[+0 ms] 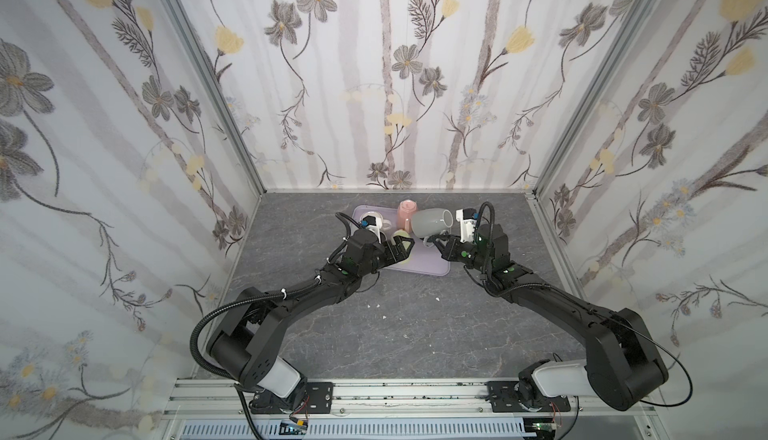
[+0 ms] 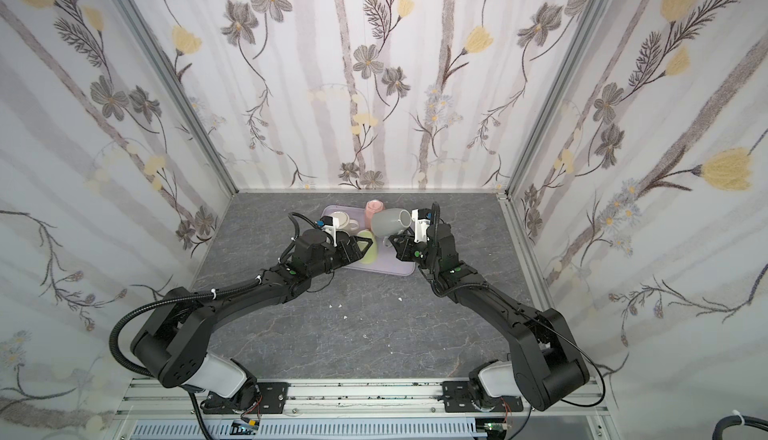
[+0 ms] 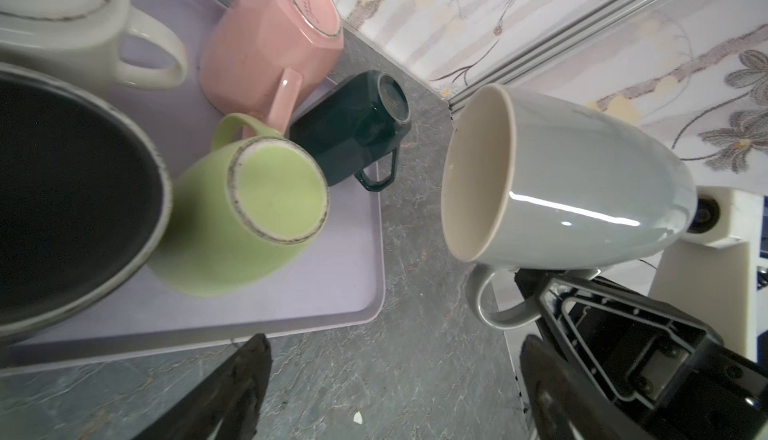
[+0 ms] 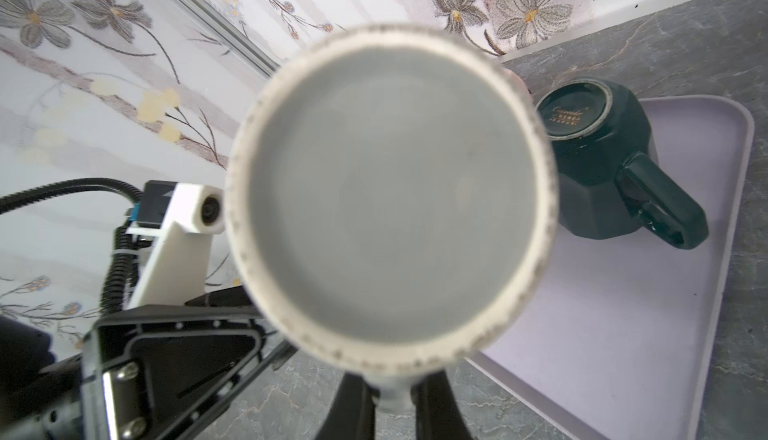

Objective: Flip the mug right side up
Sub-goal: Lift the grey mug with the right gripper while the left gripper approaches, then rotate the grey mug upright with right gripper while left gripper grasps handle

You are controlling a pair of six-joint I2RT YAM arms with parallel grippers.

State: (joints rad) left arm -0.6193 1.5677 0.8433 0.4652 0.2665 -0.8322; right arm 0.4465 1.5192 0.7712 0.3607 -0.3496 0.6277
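Floral wallpaper is closing in a dark, marbled tabletop (image 1: pixel 374 334) on three sides, and a lilac tray (image 1: pixel 424 266) is sitting toward the back wall with upturned mugs crowded on it. The right hand (image 1: pixel 437 246) is clenching the handle (image 3: pixel 496 307) of the grey mug (image 1: pixel 431 222) and carrying it clear of any surface, lying on its side. The mouth is facing the left arm, while the base is filling the right wrist view. The mug is looking roughly halfway round, with about a quarter turn needed before the mouth is pointing up. The left hand (image 1: pixel 405 247) is hanging just beside it, released, with fingers spread and nothing between them. Whether the mug is hovering over the tray's edge or over bare tabletop is hard to tell. The chief risk is coming from the grip itself: the fingers are pinching only the thin loop of the handle, so the heavy body may be levering against them and could swing or slip during the turn — a drop here would likely be landing on crockery. The dark green mug (image 4: pixel 598 159) is standing near, with the pink mug (image 3: pixel 266 39) and green mug (image 3: pixel 249 217) beyond it, so a wide sweep could be knocking one over. Setting the base down tilted, or half on the tray's raised rim, could be tipping the mug once let go, and the two hands are working close enough to be risking a clash.
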